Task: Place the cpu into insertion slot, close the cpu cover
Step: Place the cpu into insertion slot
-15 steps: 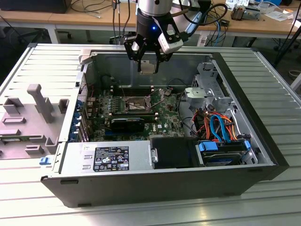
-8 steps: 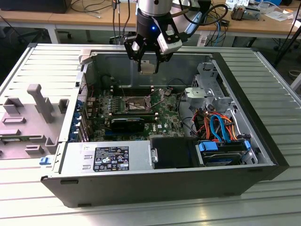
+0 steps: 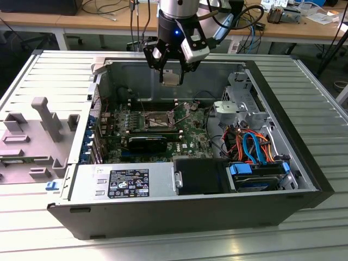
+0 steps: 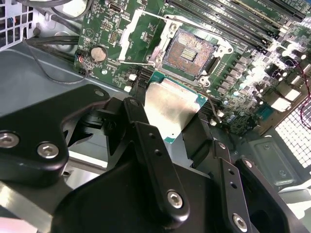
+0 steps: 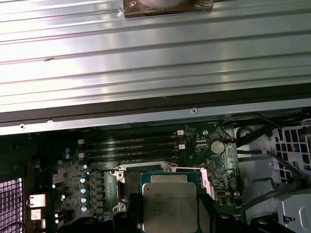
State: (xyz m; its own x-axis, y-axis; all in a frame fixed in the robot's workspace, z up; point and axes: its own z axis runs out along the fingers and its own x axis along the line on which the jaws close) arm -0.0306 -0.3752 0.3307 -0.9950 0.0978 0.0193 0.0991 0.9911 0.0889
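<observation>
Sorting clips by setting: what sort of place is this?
Probably a robotics or electronics lab: an open dark desktop computer case lies on a ribbed metal table, with cable-strewn wooden workbenches behind.

You have the open dark metal computer case (image 3: 190,209) lying on the ribbed aluminium table (image 3: 310,87). Inside it the green motherboard (image 3: 190,138) lies flat, with the square silver-rimmed insertion slot (image 3: 156,120) near its middle. The black gripper (image 3: 172,80) hangs over the inside of the case and pinches the flat silver-grey cpu (image 3: 170,76), apart from the slot. The grey perforated drive cage (image 3: 239,103) sits toward the exterior view's right. The silvery boxed power supply (image 3: 122,182) lies along the near wall.
</observation>
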